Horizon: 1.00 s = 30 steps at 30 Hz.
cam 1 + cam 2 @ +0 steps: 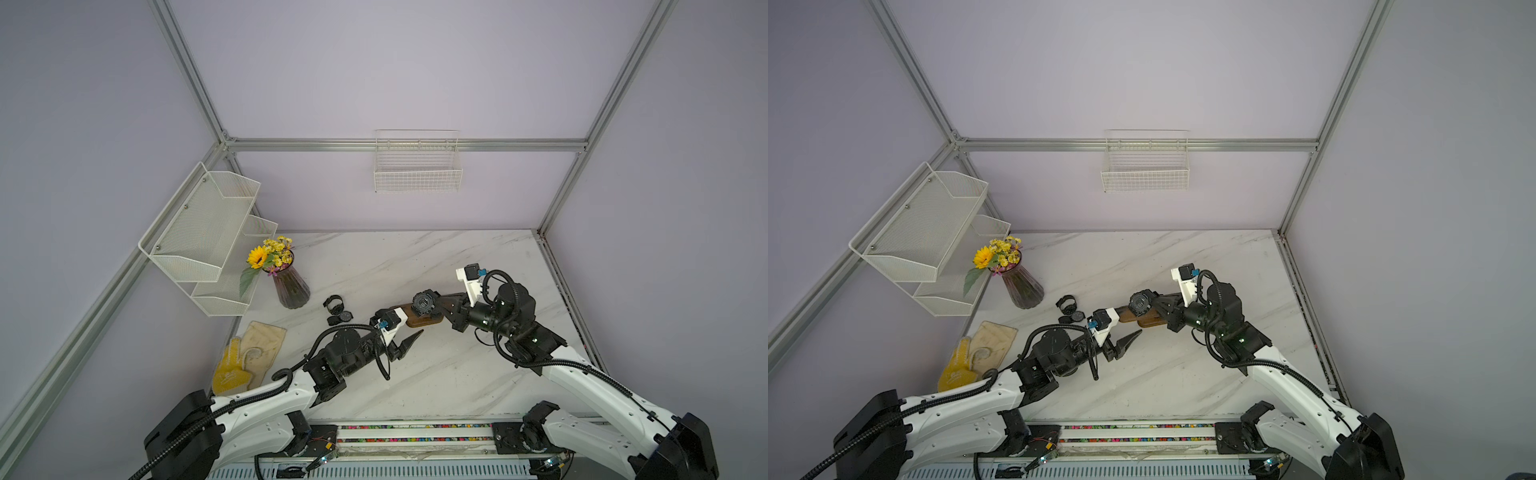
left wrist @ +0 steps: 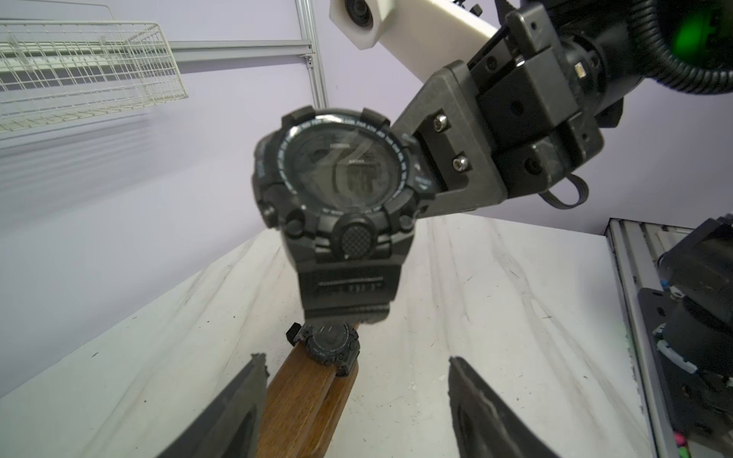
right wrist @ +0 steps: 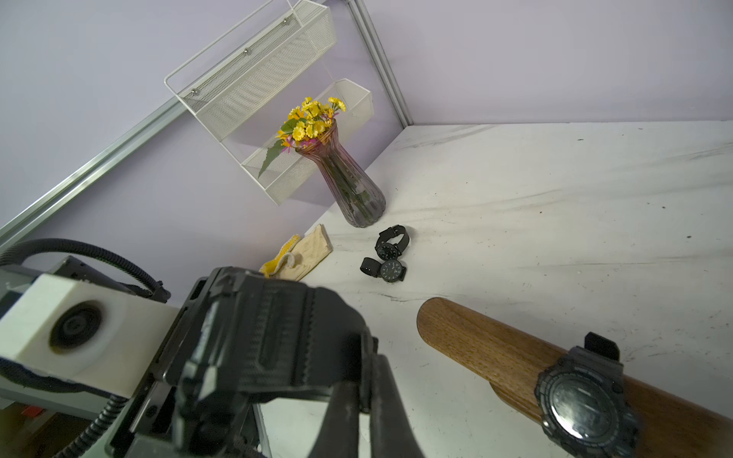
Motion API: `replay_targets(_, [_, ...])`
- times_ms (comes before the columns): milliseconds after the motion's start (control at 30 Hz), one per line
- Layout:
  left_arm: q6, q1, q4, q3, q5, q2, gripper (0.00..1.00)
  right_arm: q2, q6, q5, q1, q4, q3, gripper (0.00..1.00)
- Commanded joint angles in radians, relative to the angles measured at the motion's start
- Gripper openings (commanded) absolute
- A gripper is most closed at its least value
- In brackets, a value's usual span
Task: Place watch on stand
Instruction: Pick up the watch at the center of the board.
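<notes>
Currently mid-carry: watch clamped in right claw, raised over stand. Left claw released, empty, at bar's left end. Next, likely: swing strap loop to free left end, slide on beside mounted watch. Bare tabletop near; spare watches, vase far left.
</notes>
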Motion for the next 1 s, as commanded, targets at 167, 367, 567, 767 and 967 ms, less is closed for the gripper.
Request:
replay_targets(167, [-0.034,0.003,0.174,0.054,0.016,0.015,0.63,0.023,0.004,-0.063,-0.003,0.076,-0.035,0.0])
replay_targets(367, [-0.028,0.004,0.144,0.074,0.06,0.042,0.54,0.028,0.017,-0.07,-0.003,0.089,-0.04,0.0])
replay_targets(567, [-0.019,0.004,0.021,0.091,0.168,0.015,0.64,0.028,0.001,-0.078,-0.003,0.08,-0.03,0.0])
replay_targets(767, [0.008,0.033,-0.121,0.069,0.269,-0.09,0.58,0.052,-0.085,-0.186,-0.003,-0.009,0.021,0.0])
replay_targets(967, [0.019,0.035,-0.189,0.097,0.341,-0.082,0.38,0.072,-0.095,-0.209,-0.003,-0.028,0.051,0.0])
